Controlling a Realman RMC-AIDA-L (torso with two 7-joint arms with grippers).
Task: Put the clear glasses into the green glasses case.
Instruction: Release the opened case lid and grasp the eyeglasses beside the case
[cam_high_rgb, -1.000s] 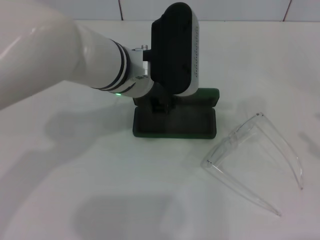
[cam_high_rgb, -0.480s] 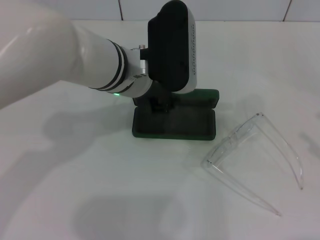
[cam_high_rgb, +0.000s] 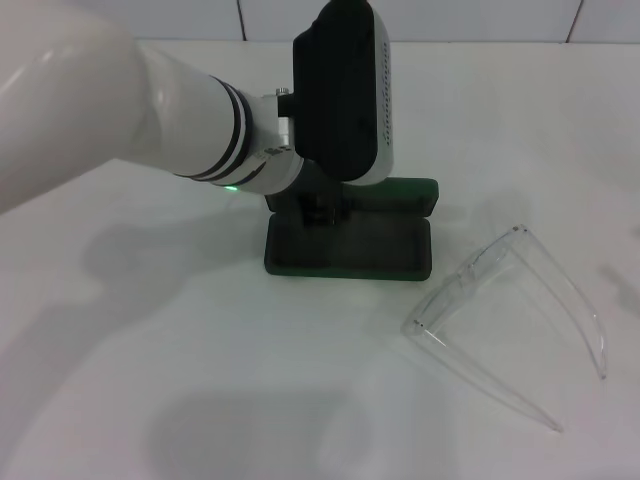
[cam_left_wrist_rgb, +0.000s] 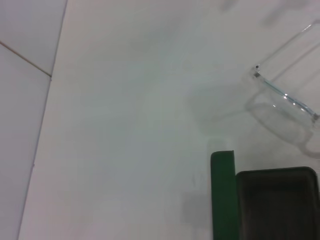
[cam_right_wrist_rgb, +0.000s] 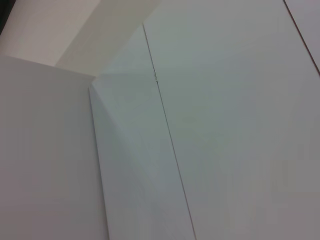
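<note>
The clear glasses (cam_high_rgb: 510, 325) lie nearest on the white worktop (cam_high_rgb: 150, 380), toward the robot's right, arms unfolded and pointing toward the robot, the curved front facing away at an angle. They rest apart from the green glasses case (cam_high_rgb: 350, 245), which sits farther back, near the middle of the worktop. The case stands open: its dark-lined tray faces up, and a green edge shows along its far side. In the left wrist view the same tray (cam_left_wrist_rgb: 277, 202) and green edge appear beside one corner of the glasses (cam_left_wrist_rgb: 285, 97), with bare worktop between them. The left arm reaches in from the robot's left, its black wrist housing raised above the far part of the case. The left claw (cam_high_rgb: 318, 208) is at the rear left portion of the case, largely hidden under that housing; whether its fingers are apart or together cannot be told. The right claw appears in no view; the right wrist view shows only pale wall panels.
</note>
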